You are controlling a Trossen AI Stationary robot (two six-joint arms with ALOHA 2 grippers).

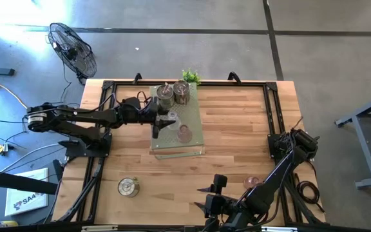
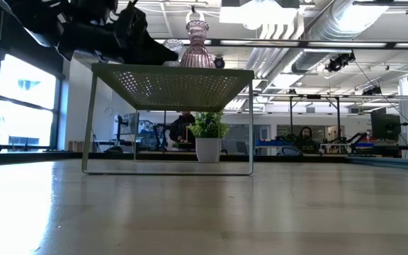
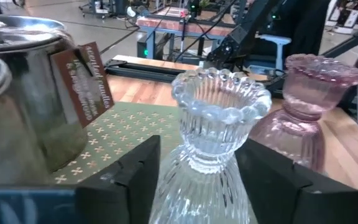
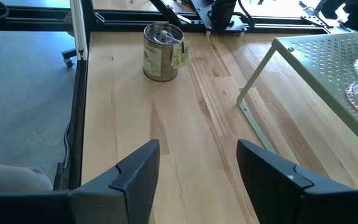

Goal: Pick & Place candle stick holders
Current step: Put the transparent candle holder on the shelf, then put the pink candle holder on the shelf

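Observation:
A clear glass holder point(image 3: 219, 118) stands on the pale green perforated board point(image 1: 192, 147), between the open fingers of my left gripper point(image 1: 167, 122). A pink glass holder point(image 3: 316, 93) stands upright beside it on the board point(image 1: 184, 133). Two metal holders point(image 1: 165, 95) point(image 1: 181, 92) stand at the board's far end; one shows large in the left wrist view point(image 3: 23, 93). A third metal holder point(image 1: 128, 187) stands on the table near the front left. Another pink glass holder point(image 1: 252, 182) stands on the table beside the right arm. My right gripper point(image 1: 205, 198) is open and empty near the front edge. My left gripper's fingers point(image 3: 135, 174) stand level on either side of the clear glass holder's lower body point(image 3: 197, 186), coming from the table's left. The holder stands upright on the board. I cannot tell whether the fingers touch it.
The board is a raised shelf on thin legs point(image 2: 87, 120). A small green plant point(image 1: 190, 76) stands behind its far edge. Dark metal frames run along the table's left and right sides point(image 1: 272, 109). Bare wood lies between the board and the front edge.

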